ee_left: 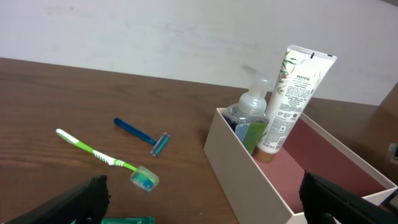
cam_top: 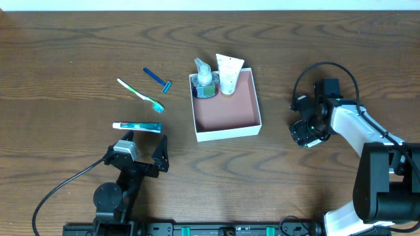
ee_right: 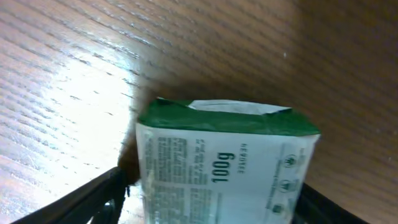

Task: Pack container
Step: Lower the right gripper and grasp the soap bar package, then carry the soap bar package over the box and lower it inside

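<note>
The container (cam_top: 226,134) is a shallow white box with a pink-brown inside, at the table's middle; it also shows in the left wrist view (ee_left: 249,168). A clear pump bottle (cam_top: 205,82) (ee_left: 249,115) and a white tube (cam_top: 229,73) (ee_left: 289,99) stand in its far end. My left gripper (cam_top: 146,139) (ee_left: 202,199) is open and empty, near the container's front left corner. My right gripper (cam_top: 307,134) (ee_right: 211,193) is right of the container, closing on a green and white soap box (ee_right: 224,155) marked 100g, which the overhead view hides.
Left of the container lie a green toothbrush (cam_top: 140,95) (ee_left: 99,154), a blue razor (cam_top: 157,79) (ee_left: 140,134) and a teal toothpaste box (cam_top: 136,127) (ee_left: 127,220), the last just in front of my left gripper. Black cables trail by both arms.
</note>
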{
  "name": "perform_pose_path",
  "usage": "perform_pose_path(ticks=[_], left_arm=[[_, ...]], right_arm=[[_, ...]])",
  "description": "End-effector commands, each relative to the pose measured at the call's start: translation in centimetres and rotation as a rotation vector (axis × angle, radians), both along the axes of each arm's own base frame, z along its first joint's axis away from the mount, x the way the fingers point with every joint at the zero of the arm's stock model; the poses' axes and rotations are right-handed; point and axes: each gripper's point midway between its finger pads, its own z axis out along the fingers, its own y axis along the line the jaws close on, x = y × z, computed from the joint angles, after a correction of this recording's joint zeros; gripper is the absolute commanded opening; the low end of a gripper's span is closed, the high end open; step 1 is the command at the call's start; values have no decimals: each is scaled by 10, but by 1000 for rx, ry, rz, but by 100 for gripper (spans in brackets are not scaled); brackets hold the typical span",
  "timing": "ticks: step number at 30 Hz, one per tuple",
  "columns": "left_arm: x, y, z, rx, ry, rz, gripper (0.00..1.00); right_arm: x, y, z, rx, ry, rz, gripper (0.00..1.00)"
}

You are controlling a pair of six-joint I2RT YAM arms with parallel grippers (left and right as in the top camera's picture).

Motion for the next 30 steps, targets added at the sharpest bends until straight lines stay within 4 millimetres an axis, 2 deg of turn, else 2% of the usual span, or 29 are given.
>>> perform_pose_path(ticks=[1,4,12,14,16,19,26,30], left_arm=[[0,0,-17,16,48,-6,98],[0,0,-17,16,48,-6,98],[0,0,-17,16,48,-6,98],[0,0,-17,16,48,-6,98],[0,0,-17,16,48,-6,98],[0,0,-17,16,48,-6,98],[0,0,-17,16,48,-6,98],[0,0,-17,16,48,-6,98]], right_arm=[[-19,9,-13,63,73,-53,66],[-15,16,-12,111,62,-100,56],[-4,34,-8,229,42,-228,49],[-3,34,-8,231,43,-248,44],[-3,34,-7,231,42,-258,32],[1,38,-2,259,37,-270,25],[20,60,40,404,-1,-250,21],[25,69,76,465,-18,-227,21]])
